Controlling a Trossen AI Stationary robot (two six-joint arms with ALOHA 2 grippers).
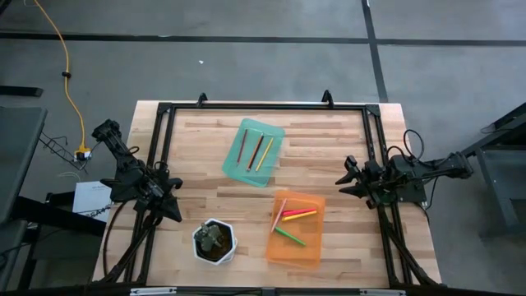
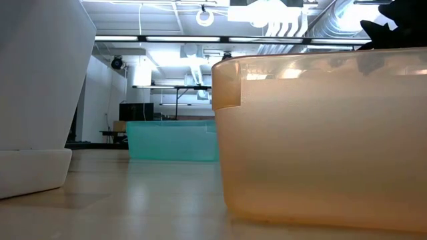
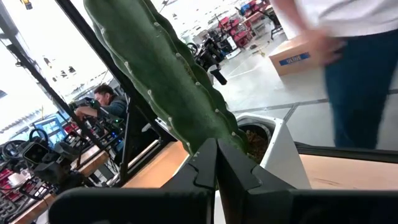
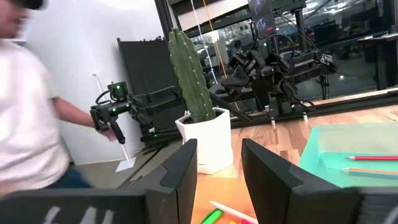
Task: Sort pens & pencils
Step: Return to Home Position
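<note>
Pens (image 1: 297,215) are laid in the orange tray (image 1: 304,251), pencils (image 1: 256,150) in the green tray (image 1: 246,174). The left gripper (image 1: 174,207) is pressed closed; the right gripper (image 1: 343,184) is parted, empty.

Seven pens and pencils (image 1: 256,151) (four and three), two trays (image 1: 274,140), one plant pot (image 1: 198,240).

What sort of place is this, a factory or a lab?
Probably a robotics lab or workshop: bare ceiling ducts, a person at a bench crowded with gear, and a concrete floor with dark lines.
</note>
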